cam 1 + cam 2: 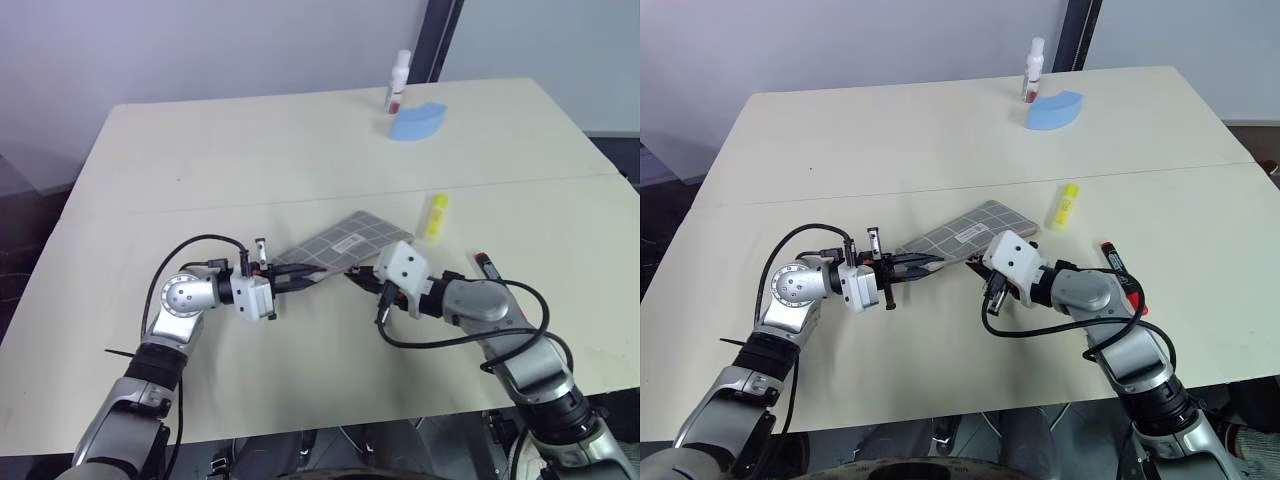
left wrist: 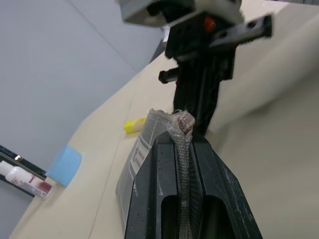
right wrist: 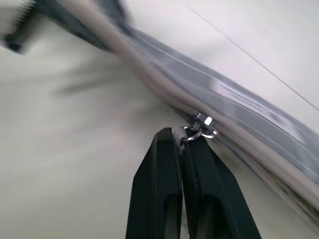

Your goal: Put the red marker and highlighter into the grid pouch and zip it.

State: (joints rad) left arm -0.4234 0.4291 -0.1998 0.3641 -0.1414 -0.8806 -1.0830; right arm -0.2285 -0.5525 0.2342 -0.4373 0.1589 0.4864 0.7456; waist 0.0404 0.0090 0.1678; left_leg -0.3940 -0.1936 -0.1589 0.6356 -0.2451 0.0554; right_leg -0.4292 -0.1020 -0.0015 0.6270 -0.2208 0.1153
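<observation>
Grid pouch (image 1: 345, 245) lifted mid-surface: left hand (image 2: 182, 130) pinched shut on its near-left end, right hand (image 3: 180, 141) clamped on zipper pull (image 3: 202, 130). Highlighter (image 1: 435, 216), red marker (image 1: 487, 266) still outside, right. Risk: zipping empty, pull slipping.

grid pouch (image 1: 350, 240): woven grey cloth | zipper ring (image 3: 202, 130): shiny metal | table (image 1: 250, 150): matt, smooth

Silver-grey jointed arms with looping black cables, white wrist housings, and black two-fingered jaws.
</observation>
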